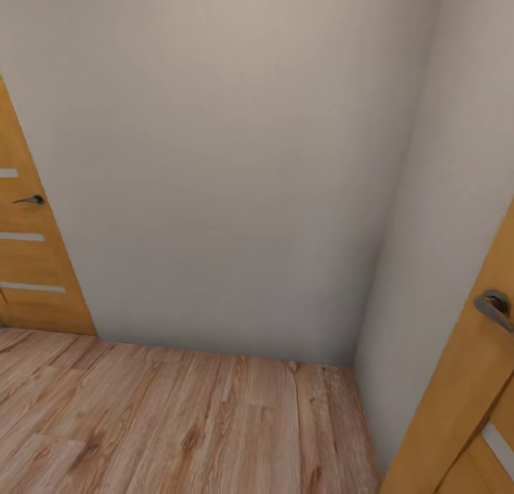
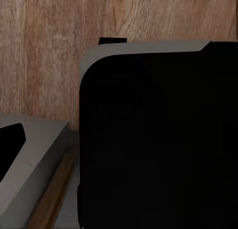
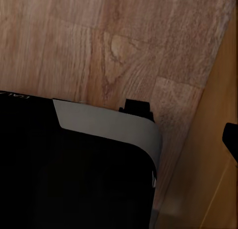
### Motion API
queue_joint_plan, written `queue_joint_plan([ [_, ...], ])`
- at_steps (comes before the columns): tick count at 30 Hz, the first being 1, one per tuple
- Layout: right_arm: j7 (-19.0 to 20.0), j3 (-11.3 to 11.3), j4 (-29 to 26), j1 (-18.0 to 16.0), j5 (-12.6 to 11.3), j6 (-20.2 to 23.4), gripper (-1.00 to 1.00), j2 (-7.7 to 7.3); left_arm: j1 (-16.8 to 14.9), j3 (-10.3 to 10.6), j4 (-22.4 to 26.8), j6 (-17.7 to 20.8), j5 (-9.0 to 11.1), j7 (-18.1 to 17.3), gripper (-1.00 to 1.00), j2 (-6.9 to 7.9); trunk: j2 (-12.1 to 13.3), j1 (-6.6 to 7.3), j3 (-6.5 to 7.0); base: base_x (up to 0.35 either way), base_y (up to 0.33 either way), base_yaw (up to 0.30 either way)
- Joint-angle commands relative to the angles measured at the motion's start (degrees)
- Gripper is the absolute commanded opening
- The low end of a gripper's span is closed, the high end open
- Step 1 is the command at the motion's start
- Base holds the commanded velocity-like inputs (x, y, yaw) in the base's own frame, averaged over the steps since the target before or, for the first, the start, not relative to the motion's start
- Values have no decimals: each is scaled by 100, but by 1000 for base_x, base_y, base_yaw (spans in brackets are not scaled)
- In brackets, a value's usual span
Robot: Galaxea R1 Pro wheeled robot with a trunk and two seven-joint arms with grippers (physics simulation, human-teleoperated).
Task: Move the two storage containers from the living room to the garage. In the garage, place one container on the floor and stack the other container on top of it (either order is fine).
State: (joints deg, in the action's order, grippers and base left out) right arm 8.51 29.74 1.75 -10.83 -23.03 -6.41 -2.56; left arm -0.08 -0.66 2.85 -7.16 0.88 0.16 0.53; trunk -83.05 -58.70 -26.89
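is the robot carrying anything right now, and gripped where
Cannot be told: the wrist views look past the robot's dark body at the wood floor, and the fingers are not visible.

Both wrist views look down past the robot's own black, grey-edged base (image 2: 158, 140) (image 3: 74, 164); pincer fingers cannot be made out.

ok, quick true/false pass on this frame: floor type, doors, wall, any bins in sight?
1. The floor is light wood plank. True.
2. A wooden door with a dark handle stands at the head view's left. True.
3. The wall ahead carries a big black TV. False: it is plain and pale.
4. An orange-red bin sits on the planks ahead. False: the planks ahead are bare.
5. Another wooden door with a metal handle stands at the right edge. True.
6. The floor is dark grey concrete. False: wood plank.
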Motion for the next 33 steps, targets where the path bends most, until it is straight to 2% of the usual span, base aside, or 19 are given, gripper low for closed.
queue_joint_plan([
  [1,37,43,19,-7,-61,-25,100,1,-1,-4,0,-14,9,2,100,0,-3,-3,-5,321,0,0],
  [10,47,58,19,-7,-45,138,100,18,-1,-4,0,-14,9,2,100,0,-3,-3,-5,322,0,47],
  [33,47,58,19,-7,-44,141,100,12,-1,-4,1,-14,9,2,100,4,-3,-3,-5,321,0,261],
])
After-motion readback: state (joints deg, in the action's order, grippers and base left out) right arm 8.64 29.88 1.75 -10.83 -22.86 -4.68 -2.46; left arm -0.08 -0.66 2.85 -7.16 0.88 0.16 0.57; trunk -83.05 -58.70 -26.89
